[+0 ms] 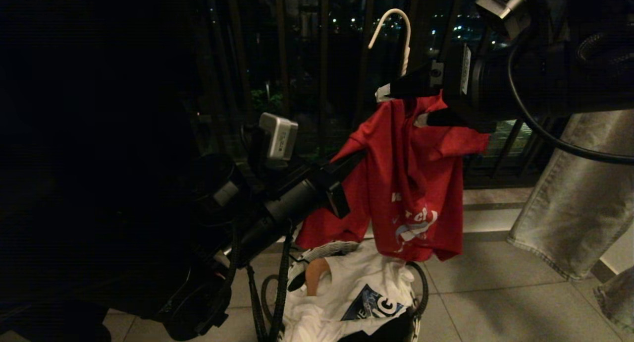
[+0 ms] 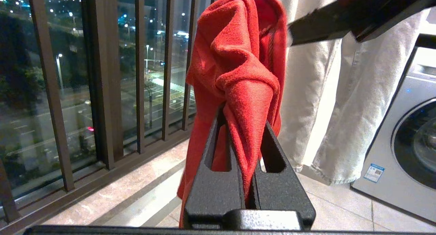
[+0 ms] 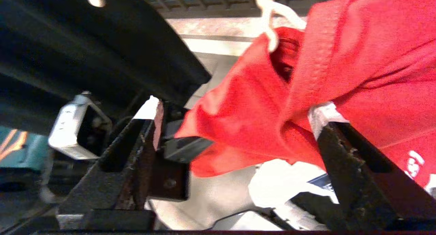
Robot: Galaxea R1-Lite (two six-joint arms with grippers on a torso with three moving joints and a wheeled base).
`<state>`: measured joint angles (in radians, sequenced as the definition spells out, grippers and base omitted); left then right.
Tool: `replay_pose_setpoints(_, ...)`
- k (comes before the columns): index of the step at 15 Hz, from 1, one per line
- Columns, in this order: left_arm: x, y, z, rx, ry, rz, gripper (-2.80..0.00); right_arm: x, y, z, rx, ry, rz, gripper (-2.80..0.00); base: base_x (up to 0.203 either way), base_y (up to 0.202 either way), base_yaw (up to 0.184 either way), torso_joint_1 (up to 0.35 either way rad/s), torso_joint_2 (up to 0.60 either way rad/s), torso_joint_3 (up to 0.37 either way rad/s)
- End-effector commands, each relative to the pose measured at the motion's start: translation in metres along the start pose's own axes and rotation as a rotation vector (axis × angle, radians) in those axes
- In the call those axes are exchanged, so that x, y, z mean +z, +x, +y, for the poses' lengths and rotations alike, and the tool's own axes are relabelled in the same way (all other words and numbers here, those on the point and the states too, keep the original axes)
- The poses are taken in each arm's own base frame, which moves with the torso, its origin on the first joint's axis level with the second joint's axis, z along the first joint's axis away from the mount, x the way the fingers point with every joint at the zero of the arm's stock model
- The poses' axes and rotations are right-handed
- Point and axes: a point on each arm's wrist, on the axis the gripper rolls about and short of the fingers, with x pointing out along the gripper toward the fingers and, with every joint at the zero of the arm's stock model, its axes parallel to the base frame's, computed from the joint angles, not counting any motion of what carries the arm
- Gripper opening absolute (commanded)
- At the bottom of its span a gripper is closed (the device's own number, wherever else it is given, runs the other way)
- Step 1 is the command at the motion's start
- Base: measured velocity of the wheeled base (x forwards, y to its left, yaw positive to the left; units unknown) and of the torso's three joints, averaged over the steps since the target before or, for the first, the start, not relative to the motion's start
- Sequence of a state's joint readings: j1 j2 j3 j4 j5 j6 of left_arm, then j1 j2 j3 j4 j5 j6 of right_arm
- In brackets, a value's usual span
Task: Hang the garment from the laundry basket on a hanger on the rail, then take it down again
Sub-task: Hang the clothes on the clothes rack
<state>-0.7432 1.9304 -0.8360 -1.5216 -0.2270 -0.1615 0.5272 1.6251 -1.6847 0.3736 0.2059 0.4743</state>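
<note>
My left gripper pinches a fold of the soft, light red short-sleeved T-shirt draped on the thin white wire hanger above the small round basket, my right gripper gaping beside its collar (limp cloth: best gripped at shoulder seams).

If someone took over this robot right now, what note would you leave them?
Left hand: shut on a fold of the red shirt.
Right hand: open, fingers either side of the shirt's collar and the white hanger; not gripping.
Shirt is draped on the hanger, hanging above the basket, which holds other laundry.
Hanger hook looks free; no rail in view.
Whether this is the way up or down, I cannot tell.
</note>
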Motion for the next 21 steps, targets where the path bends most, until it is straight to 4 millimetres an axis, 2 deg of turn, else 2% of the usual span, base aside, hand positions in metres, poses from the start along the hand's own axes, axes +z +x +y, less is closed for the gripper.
replay_pose_setpoints(1,0.005,0.0,-0.001,-0.003,0.003,-0.017,-2.8,-0.001,0.003,-0.002,-0.02,-0.006,0.001,0.0,0.0,0.0,0.0,0.0,0.0,0.0)
replay_pose_setpoints(6,0.012,-0.002,0.0,0.0,0.01,-0.036,-2.8,-0.004,-0.002,-0.004,-0.098,-0.081,0.014,0.0,0.0,0.0,0.0,0.0,0.0,0.0)
replay_pose_setpoints(12,0.013,-0.002,0.0,0.014,0.01,-0.039,-2.8,-0.012,-0.037,0.0,-0.113,-0.205,0.029,0.0,0.0,0.0,0.0,0.0,0.0,0.0)
replay_pose_setpoints(13,0.013,-0.002,0.0,0.014,0.01,-0.039,-2.8,-0.012,-0.037,0.0,-0.114,-0.212,0.032,-1.34,0.0,0.0,0.0,0.0,0.0,0.0)
replay_pose_setpoints(14,0.012,-0.001,0.001,0.023,0.01,-0.04,-2.8,-0.014,-0.04,0.0,-0.115,-0.232,0.034,-2.8,0.0,0.0,0.0,0.0,0.0,0.0)
replay_pose_setpoints(16,0.011,-0.002,0.0,0.026,0.006,-0.035,-2.8,-0.015,-0.053,0.002,-0.109,-0.253,0.019,-2.8,0.0,0.0,0.0,0.0,0.0,0.0)
replay_pose_setpoints(21,0.009,-0.01,-0.001,0.027,-0.043,-0.008,-2.8,-0.017,-0.057,-0.013,-0.173,-0.345,0.043,-2.8,0.0,0.0,0.0,0.0,0.0,0.0)
